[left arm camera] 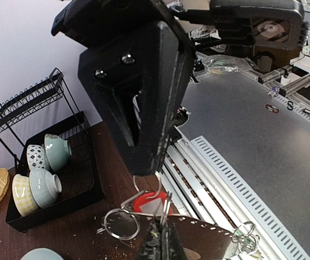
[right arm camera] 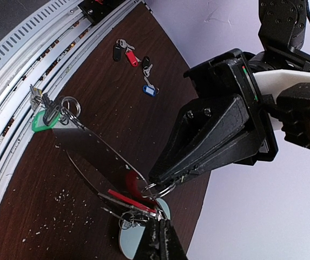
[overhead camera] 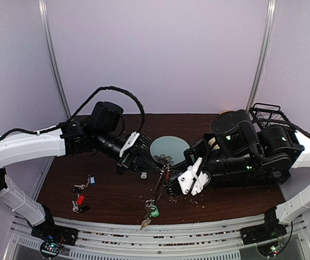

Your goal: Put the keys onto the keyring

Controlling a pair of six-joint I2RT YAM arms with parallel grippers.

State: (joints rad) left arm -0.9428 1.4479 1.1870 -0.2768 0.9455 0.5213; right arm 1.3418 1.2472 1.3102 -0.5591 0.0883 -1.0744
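Dark brown wooden bench (overhead camera: 117, 192) with two white-and-black robot arms reaching in from either side, the left arm (overhead camera: 30, 146) and the right arm (overhead camera: 252, 154) meeting near the middle. At the far right corner stands a black wire dish rack (left arm camera: 84, 179) holding several patterned ceramic bowls (left arm camera: 44, 187). A round pale green plate (overhead camera: 168, 146) lies on the bench just behind the spot where the arms meet. The large thin grey metal oval keyring (right arm camera: 98, 149) slopes from that spot down toward the near edge of the bench. The black left fingers (right arm camera: 198, 146) and black right fingers (left arm camera: 160, 81) are both pinched fully closed, tip to tip, at the keyring's raised end; which pair grips the loop itself cannot be told. A red-tagged silver key (left arm camera: 145, 201) hangs at that raised end. A green-tagged silver key (right arm camera: 42, 122) sits at the low end by the bench edge. Well apart, on the left, lie loose keys with blue, red and black tags (right arm camera: 132, 57).
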